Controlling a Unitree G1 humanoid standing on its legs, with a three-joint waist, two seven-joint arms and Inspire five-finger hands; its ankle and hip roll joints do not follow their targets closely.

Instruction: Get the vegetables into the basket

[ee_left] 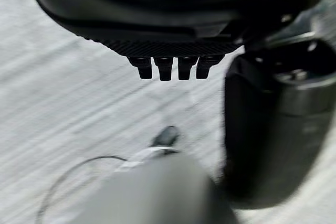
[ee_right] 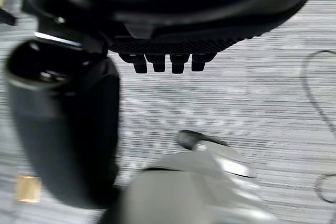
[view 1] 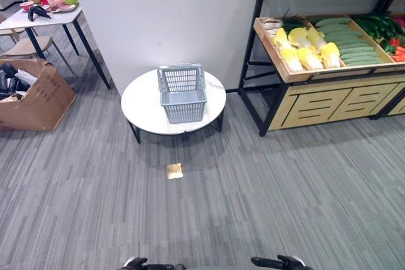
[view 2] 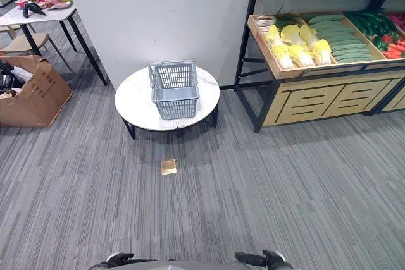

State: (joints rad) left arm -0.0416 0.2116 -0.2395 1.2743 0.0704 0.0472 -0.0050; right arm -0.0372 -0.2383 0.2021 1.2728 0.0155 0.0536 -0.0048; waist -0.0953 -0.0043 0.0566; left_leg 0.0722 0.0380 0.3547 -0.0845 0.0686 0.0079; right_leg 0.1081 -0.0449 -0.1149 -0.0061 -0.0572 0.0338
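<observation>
A grey plastic basket (view 1: 182, 93) stands empty on a round white table (view 1: 144, 109) ahead of me. To the right, a wooden shelf tray (view 1: 278, 61) holds the vegetables: yellow-white cabbages (view 1: 307, 49), pale green cucumbers (view 1: 351, 42), darker green ones (view 1: 380, 26) and some red ones (view 1: 398, 52). My left hand (view 1: 136, 262) and right hand (view 1: 281, 262) hang low at the near edge, far from the table and shelf. In the wrist views the left hand (ee_left: 173, 24) and the right hand (ee_right: 168, 19) have relaxed fingers, hold nothing and hover over grey carpet.
A white wall panel (view 1: 164, 17) rises behind the round table. An open cardboard box (view 1: 38, 99) sits at the left, with a cluttered white table (view 1: 38, 17) behind it. A small tan square (view 1: 174, 170) lies on the carpet before the round table.
</observation>
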